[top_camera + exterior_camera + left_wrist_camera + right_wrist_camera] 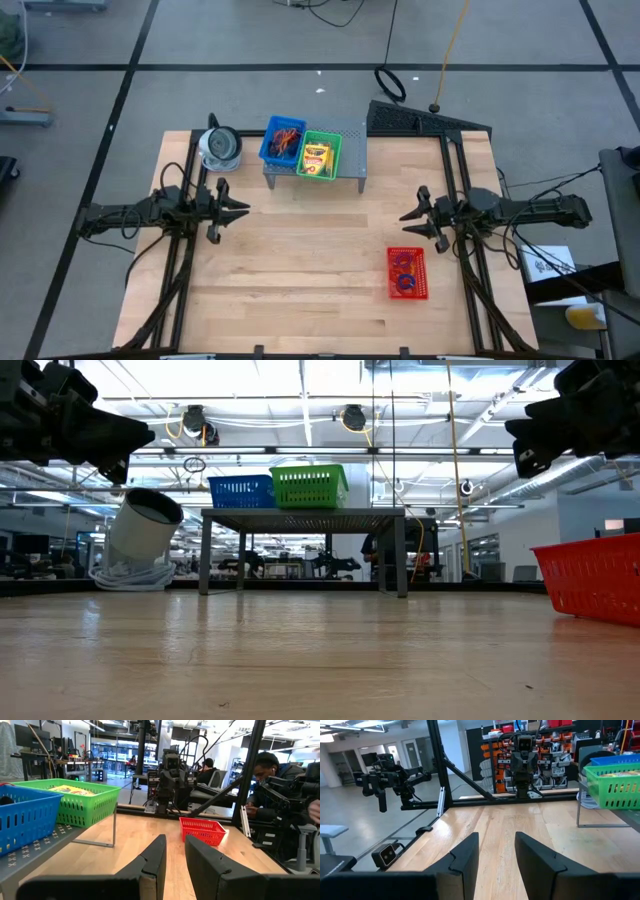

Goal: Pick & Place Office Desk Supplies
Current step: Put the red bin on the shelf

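High view: both claws empty, jaws slightly parted, hovering over the worktop (300, 270). Red basket (407, 273) of rubber bands sits just beside right claw (412, 218), well apart from left claw (240, 210); right arm nearer. Crayon box (316, 158) sits in green basket (321, 154) on shelf (350, 135).

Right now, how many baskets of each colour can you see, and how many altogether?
Blue basket: 1, on the grey shelf, with cables inside.
Green basket: 1, beside it on the shelf, with a crayon box inside.
Red basket: 1, on the wooden table near the right arm.
Total: 3 baskets.
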{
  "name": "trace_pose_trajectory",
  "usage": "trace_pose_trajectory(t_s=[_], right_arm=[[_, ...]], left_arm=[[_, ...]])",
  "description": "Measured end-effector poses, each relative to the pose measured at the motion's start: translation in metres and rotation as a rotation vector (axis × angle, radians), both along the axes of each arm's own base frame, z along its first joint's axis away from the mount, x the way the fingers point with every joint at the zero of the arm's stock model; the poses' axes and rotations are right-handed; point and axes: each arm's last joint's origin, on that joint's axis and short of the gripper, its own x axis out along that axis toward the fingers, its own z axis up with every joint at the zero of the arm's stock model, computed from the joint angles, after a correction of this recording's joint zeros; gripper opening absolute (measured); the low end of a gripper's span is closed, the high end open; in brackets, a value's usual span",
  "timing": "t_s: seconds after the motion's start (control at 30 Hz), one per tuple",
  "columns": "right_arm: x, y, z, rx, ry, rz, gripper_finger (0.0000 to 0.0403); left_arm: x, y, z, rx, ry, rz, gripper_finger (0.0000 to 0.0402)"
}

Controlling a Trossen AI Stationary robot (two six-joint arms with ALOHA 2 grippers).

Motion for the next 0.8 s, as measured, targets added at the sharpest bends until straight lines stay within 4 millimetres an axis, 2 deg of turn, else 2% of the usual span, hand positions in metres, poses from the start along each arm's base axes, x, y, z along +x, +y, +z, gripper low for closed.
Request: trace_pose_trajectory(t_s=[0.2,0.4,0.53,0.67,0.8], right_arm=[[0.0,0.0,0.005,0.009,-0.05,-0.002,0.0116],[-0.001,0.0,0.013,0.169,-0.1,0.007,0.0116],[0.003,-0.001,0.01,0.132,-0.073,-0.028,0.0116],[0.008,-0.004,0.013,0.067,-0.044,-0.157,0.0116],[0.016,-0.01,0.036,0.007,0.027,-0.369,0.0116]], left_arm=[[0.0,0.0,0.0,0.0,0.0,0.0,0.0079],[0.0,0.0,0.0,0.0,0.0,0.0,0.0079],[0.0,0.0,0.0,0.0,0.0,0.0,0.0079],[0.0,0.0,0.0,0.0,0.0,0.0,0.0079],[0.0,0.0,0.0,0.0,0.0,0.0,0.0079]])
